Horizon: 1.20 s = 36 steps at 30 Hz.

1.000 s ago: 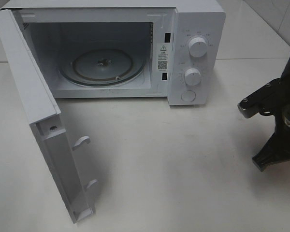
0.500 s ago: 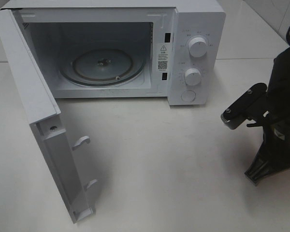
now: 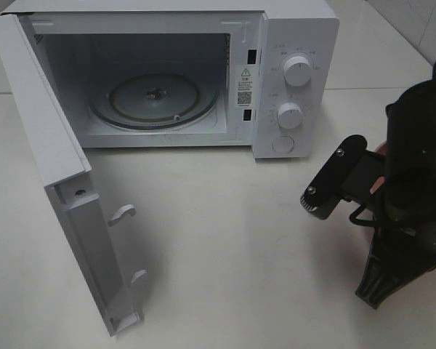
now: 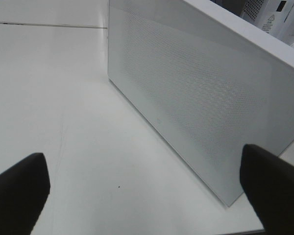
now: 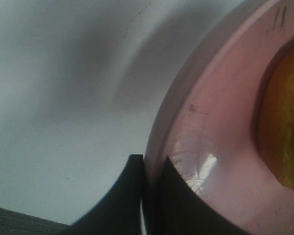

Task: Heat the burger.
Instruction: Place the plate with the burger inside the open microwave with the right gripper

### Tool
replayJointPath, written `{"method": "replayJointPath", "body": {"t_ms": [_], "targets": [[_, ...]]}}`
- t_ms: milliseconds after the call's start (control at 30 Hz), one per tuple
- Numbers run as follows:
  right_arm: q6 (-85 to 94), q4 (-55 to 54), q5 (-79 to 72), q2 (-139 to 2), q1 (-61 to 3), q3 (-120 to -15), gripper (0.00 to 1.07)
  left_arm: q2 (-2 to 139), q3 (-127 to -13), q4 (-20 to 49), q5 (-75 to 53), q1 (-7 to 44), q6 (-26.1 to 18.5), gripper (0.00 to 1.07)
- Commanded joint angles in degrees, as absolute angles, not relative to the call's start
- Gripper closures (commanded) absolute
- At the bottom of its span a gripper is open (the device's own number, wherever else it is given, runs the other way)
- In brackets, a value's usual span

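Right pincer (image 5: 148,169): clamped on plate (image 5: 220,122) rim, right of microwave (image 3: 298,29).
Burger (image 5: 285,122): sat on plate.
Left pincer (image 4: 142,161): gaped wide, held nothing, beside microwave's door (image 4: 196,98).
Door: stood open.

The microwave (image 3: 305,36) is white, its door (image 4: 196,93) dot-meshed, the plate (image 5: 220,127) pink, the burger (image 5: 285,122) golden-brown, the fingers (image 5: 123,201) black.

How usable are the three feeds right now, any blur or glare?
Exterior high: evenly lit, sharp, soft shadow beside the microwave door. Left wrist: door mesh crisp, left gripper's fingers blurred. Right wrist: soft close-up, glare patch on the pink plate, burger a blur.
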State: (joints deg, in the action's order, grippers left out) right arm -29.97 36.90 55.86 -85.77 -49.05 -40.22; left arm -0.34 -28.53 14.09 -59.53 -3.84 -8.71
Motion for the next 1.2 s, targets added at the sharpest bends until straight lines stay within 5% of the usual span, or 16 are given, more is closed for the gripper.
{"method": "replayJointPath", "body": {"t_ms": [33,633,1200], "targets": [[-29.9,39.9,58.8,-85.0,-51.2,-40.1,1.07,-1.1,-28.4,14.3,-59.2,-4.1,-8.7,0.09],[-21.2,41.5,59.1,-84.5,-64.5,-40.2,1.07,-1.1,-28.4,14.3,-59.2,-4.1,-8.7,0.09],[-4.9,43.9,51.9,-82.2,-65.6,-40.2,1.07,-1.1,-28.4,14.3,-59.2,-4.1,-8.7,0.09]]}}
